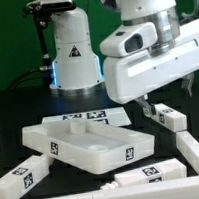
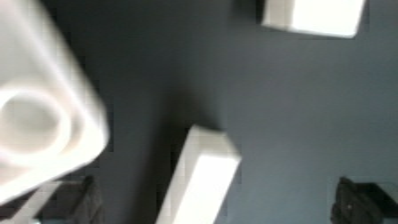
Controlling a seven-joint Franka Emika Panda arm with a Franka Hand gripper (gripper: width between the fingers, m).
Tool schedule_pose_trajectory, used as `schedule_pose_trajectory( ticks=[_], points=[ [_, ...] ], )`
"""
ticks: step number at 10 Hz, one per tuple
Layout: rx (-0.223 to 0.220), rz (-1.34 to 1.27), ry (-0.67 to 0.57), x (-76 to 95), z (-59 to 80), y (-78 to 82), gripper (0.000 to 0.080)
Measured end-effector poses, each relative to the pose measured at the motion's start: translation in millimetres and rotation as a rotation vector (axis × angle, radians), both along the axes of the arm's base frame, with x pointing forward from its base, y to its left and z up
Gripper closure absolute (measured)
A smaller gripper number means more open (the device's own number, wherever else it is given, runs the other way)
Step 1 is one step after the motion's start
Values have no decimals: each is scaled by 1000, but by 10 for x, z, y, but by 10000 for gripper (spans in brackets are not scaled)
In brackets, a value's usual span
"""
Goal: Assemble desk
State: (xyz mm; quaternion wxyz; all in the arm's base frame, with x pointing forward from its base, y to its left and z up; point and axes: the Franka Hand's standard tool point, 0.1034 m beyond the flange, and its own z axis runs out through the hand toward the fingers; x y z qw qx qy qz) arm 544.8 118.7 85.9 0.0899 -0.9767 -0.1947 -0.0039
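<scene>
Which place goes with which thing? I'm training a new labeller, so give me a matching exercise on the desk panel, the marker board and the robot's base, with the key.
Things:
1. desk panel
2. marker board
3. robot's base

Places:
A. standing at the back of the scene
B. in the middle of the scene, rimmed side up
C. lying flat just behind the panel

Pairs: 1-B; 2-C; 3-A

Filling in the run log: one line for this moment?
gripper open, empty | above loose leg | panel on table
</scene>
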Motion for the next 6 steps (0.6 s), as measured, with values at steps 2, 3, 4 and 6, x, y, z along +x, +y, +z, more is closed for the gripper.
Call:
schedule_pose_trajectory(
  ticks=[2, 3, 4, 6],
  points=[
    [9, 69, 21, 421, -7, -2, 150],
    [11, 75, 20, 431, -20, 27, 150],
    [11, 74, 21, 425, -26, 19, 150],
    [11, 74, 22, 425, -29, 17, 150]
  ],
)
